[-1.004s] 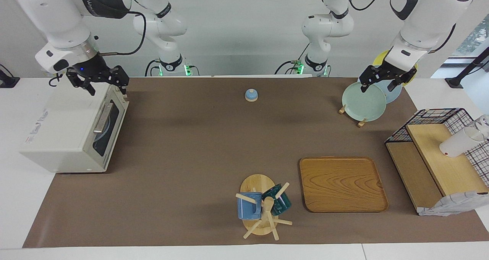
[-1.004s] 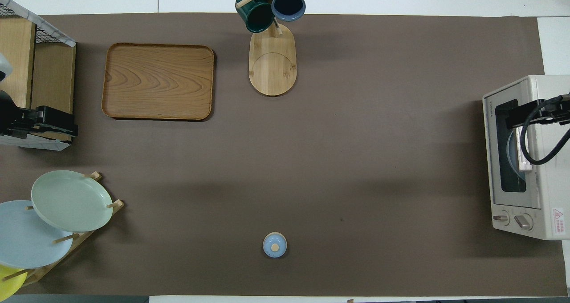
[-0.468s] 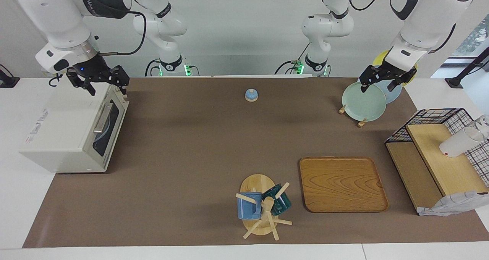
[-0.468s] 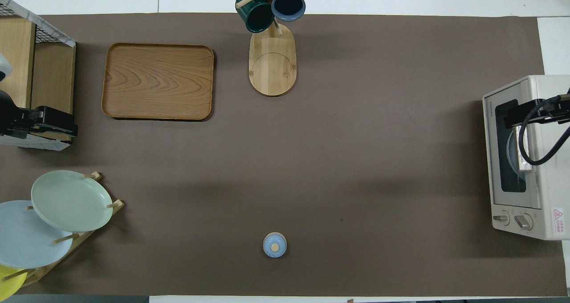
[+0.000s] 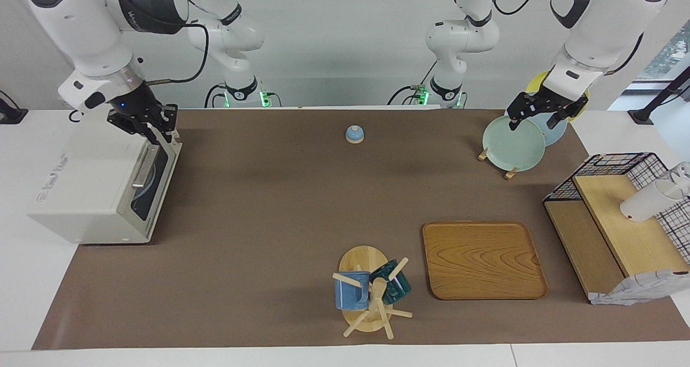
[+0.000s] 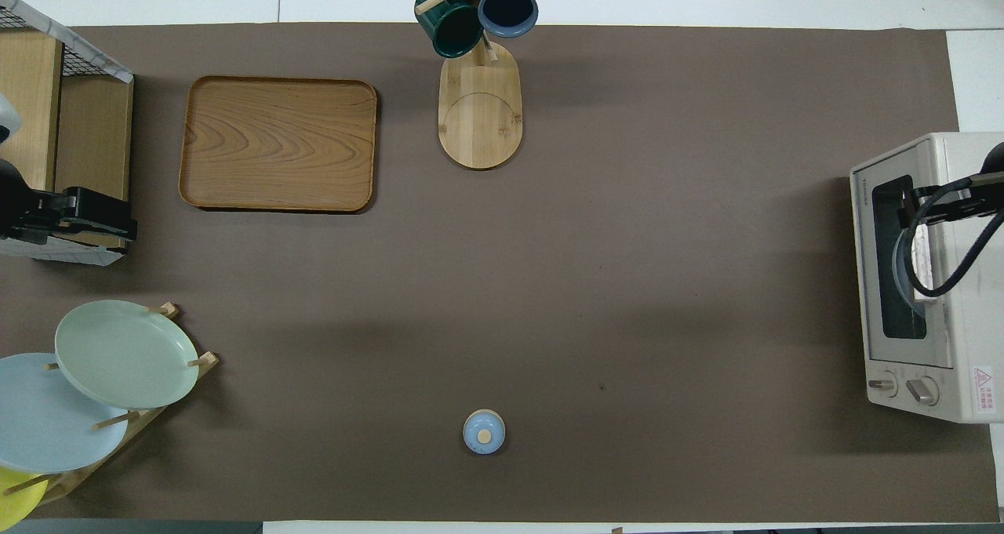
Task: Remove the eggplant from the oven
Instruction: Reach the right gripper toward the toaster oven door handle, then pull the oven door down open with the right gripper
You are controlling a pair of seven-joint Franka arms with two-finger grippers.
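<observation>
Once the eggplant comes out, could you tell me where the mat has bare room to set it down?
The wide bare stretch between the oven, the small blue lid and the mug tree. It is crowded toward the left arm's end: plate rack, wooden tray, wire shelf.

The oven (image 6: 925,275) runs off the overhead frame's right edge; its dark glass door lets part of the inside be seen, but no eggplant shows.

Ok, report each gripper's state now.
Left gripper: open, empty, waiting above its own end of the table.
Right gripper: at the oven door; partly open and closing.
</observation>
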